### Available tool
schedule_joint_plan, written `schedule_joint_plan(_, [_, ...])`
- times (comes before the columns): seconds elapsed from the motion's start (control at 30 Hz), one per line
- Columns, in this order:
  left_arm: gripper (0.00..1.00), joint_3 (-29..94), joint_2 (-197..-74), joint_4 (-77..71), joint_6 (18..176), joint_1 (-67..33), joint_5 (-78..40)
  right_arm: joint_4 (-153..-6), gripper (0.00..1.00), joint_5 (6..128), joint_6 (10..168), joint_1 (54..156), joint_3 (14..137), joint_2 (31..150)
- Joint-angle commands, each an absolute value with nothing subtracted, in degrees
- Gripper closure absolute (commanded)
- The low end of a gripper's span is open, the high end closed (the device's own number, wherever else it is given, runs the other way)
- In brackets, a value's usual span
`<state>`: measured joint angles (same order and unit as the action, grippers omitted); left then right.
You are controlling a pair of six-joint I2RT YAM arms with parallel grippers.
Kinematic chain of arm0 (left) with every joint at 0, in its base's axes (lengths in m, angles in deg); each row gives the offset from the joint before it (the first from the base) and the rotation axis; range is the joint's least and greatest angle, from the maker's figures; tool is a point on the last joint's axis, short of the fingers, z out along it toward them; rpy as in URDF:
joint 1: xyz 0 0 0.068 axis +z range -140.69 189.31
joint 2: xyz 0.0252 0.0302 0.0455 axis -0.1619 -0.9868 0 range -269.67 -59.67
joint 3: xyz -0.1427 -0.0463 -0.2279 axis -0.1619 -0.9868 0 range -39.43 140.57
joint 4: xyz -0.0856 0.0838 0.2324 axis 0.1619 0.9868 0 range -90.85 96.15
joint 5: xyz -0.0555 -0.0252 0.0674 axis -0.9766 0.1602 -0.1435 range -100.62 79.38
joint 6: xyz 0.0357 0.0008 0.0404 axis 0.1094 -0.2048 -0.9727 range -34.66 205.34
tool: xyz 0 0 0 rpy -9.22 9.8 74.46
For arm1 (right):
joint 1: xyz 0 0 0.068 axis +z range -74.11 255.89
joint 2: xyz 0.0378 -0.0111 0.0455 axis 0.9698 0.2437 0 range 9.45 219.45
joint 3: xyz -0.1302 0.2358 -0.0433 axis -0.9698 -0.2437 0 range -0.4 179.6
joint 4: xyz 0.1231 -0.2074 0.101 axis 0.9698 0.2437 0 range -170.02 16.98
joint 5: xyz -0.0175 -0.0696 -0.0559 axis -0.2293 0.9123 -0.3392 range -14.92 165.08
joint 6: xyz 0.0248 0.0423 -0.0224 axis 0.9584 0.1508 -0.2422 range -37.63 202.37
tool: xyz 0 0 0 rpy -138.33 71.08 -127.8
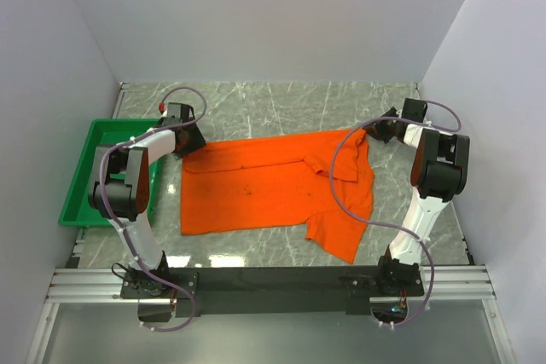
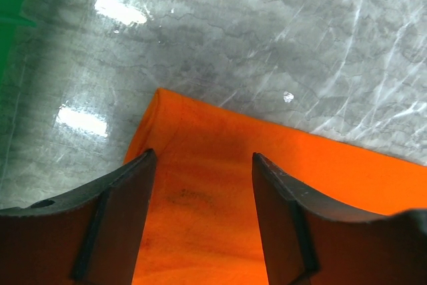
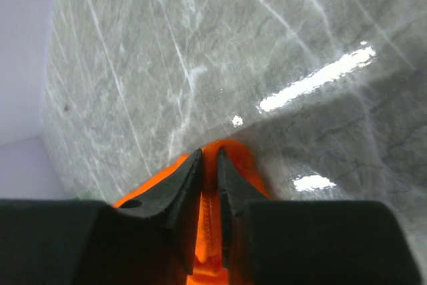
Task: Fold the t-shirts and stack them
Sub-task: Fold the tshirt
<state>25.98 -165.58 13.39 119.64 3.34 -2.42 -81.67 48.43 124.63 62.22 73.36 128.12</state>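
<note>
The bright orange short-sleeved cloth t-shirt lies spread flat on the grey marble-patterned bench, roughly in the middle. Its long axis runs left to right. The straight edge of the body faces left, and a sleeve sticks out at the near right, pointing toward the arm bases. The cloth is wrinkled, with a few dark smudges near the centre and a fold across the right part.

The left tool is spread wide over the far-left corner of the t-shirt. Its two dark fingers stand either side of the corner and nothing is gripped between them. I cannot tell whether they touch the cloth. The right tool is at the far-right corner, closed almost fully, with a ridge of orange cloth pinched between its tips.

A green plastic tray sits at the bench's left edge, partly beneath the left arm and apart from the t-shirt. The right arm's purple cable loops above the t-shirt's right part.

White walls close the bench on the left, far and right sides. Bare marble lies between the t-shirt's far edge and the back wall, with a narrower strip along the near edge.
</note>
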Motion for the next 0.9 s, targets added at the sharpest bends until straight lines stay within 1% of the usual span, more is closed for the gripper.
schedule_joint_plan(0.0, [0.33, 25.17, -166.91, 15.33, 119.70, 3.95, -3.68, -81.35, 0.75, 49.94, 122.72, 61.22, 74.13, 127.75])
schedule_joint_plan(0.03, [0.31, 25.08, -165.94, 15.06, 119.53, 3.87, -3.59, -80.64, 0.69, 50.29, 122.19, 61.22, 74.48, 127.23])
schedule_joint_plan(0.1, [0.29, 25.00, -164.80, 14.62, 118.83, 3.52, -3.24, -78.18, 0.64, 52.14, 120.26, 61.30, 74.75, 125.03])
schedule_joint_plan(0.13, [0.27, 25.00, -163.40, 14.53, 118.22, 3.25, -2.63, -77.30, 0.59, 52.67, 119.56, 61.30, 74.92, 124.07])
schedule_joint_plan(0.17, [0.26, 25.08, -162.78, 14.27, 117.86, 2.73, -2.19, -75.47, 0.57, 53.54, 118.77, 61.39, 74.92, 121.80])
schedule_joint_plan(0.23, [0.21, 25.26, -160.49, 14.09, 116.81, 1.94, -0.79, -73.70, 0.50, 56.79, 116.66, 61.83, 74.14, 118.89])
schedule_joint_plan(0.3, [0.14, 25.52, -158.82, 14.09, 116.19, 0.88, 0.01, -71.33, 0.47, 60.29, 114.55, 63.23, 73.17, 113.90])
schedule_joint_plan(0.33, [0.09, 25.61, -157.07, 14.01, 116.01, 0.62, 0.27, -70.53, 0.46, 61.36, 113.84, 64.20, 71.95, 112.21])
schedule_joint_plan(0.4, [0.04, 25.70, -154.96, 13.83, 115.49, 0.09, 0.27, -67.47, 0.46, 64.08, 110.95, 66.13, 70.89, 107.22])
schedule_joint_plan(0.43, [0.01, 25.70, -152.77, 13.83, 115.31, 0.00, 0.01, -66.41, 0.46, 67.05, 109.89, 69.18, 69.66, 105.53])
schedule_joint_plan(0.5, [0.01, 25.61, -148.82, 14.27, 114.96, 0.00, -0.25, -63.59, 0.47, 70.32, 106.81, 72.89, 68.16, 101.13])
schedule_joint_plan(0.57, [0.01, 25.35, -145.82, 15.14, 114.61, -0.09, 0.18, -60.88, 0.50, 73.67, 103.66, 79.38, 65.97, 98.06])
schedule_joint_plan(0.63, [0.01, 24.47, -140.46, 16.81, 114.17, -0.26, 0.89, -58.59, 0.52, 74.99, 101.63, 83.61, 65.00, 97.17])
schedule_joint_plan(0.67, [0.01, 23.77, -138.44, 17.60, 113.99, -0.61, 1.93, -56.40, 0.52, 77.95, 99.88, 87.98, 64.91, 97.08])
schedule_joint_plan(0.73, [0.01, 22.19, -132.38, 18.48, 113.64, -0.88, 2.91, -54.80, 0.52, 80.17, 98.20, 91.69, 64.82, 97.34])
schedule_joint_plan(0.8, [0.00, 18.34, -125.81, 18.49, 113.38, -0.97, 4.22, -53.92, 0.52, 82.37, 95.49, 96.44, 64.99, 98.48])
schedule_joint_plan(0.87, [0.01, 15.43, -121.92, 18.49, 113.03, -0.97, 4.93, -52.61, 0.52, 85.17, 92.58, 100.65, 66.22, 100.84])
